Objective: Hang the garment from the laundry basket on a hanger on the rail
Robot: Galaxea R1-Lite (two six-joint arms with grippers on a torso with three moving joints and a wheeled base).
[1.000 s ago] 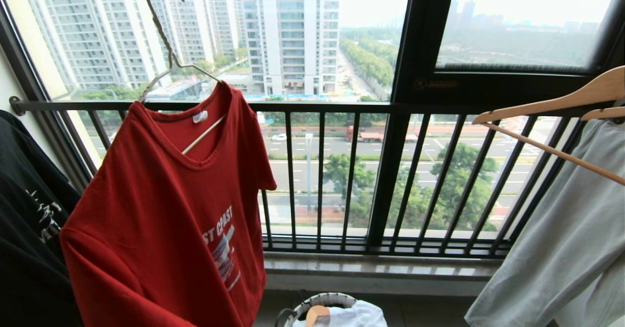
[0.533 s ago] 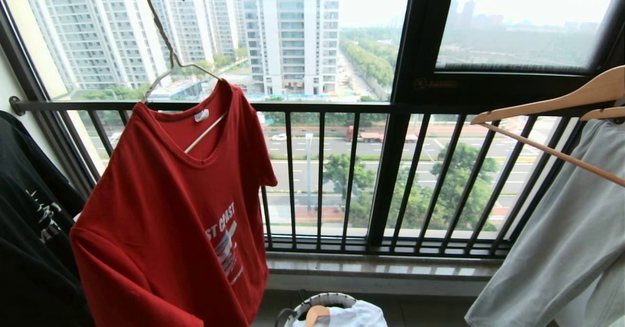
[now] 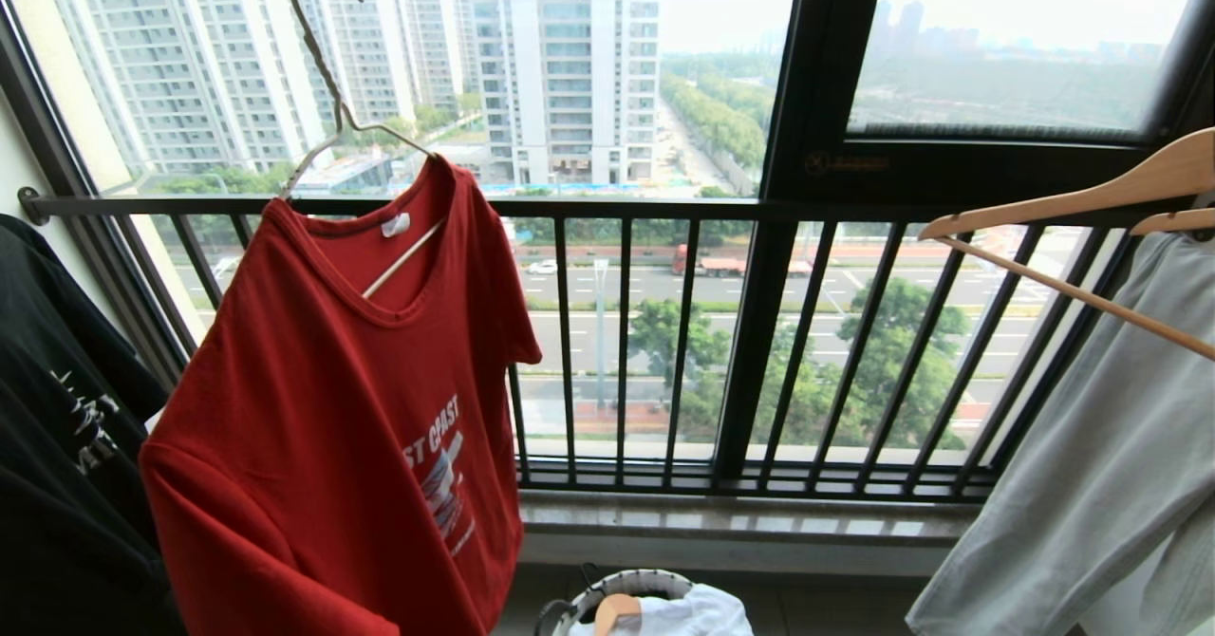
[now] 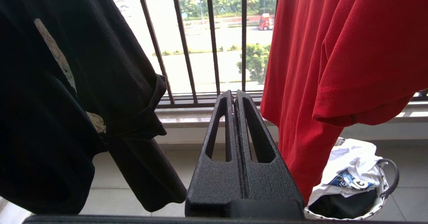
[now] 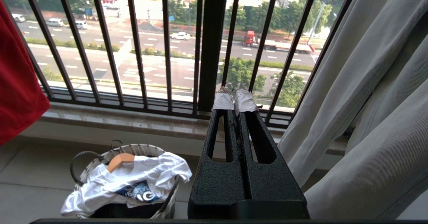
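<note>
Left to right: the black T-shirt (image 3: 57, 446), then the garment (image 3: 323, 408), a red, limp, light cotton tee with a "COAST" print, hung on the hanger (image 3: 332, 104), best gripped at its shoulder seams, while left hand (image 4: 234, 98) and right hand (image 5: 234, 98) sit closed, empty, near the laundry basket (image 5: 83, 155).

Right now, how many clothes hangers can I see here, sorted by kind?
Wire hanger, holding the red T-shirt: 1
Wooden hangers: 3 (an empty one, one behind it carrying the grey garment, one in the laundry basket)
Total: 4
</note>
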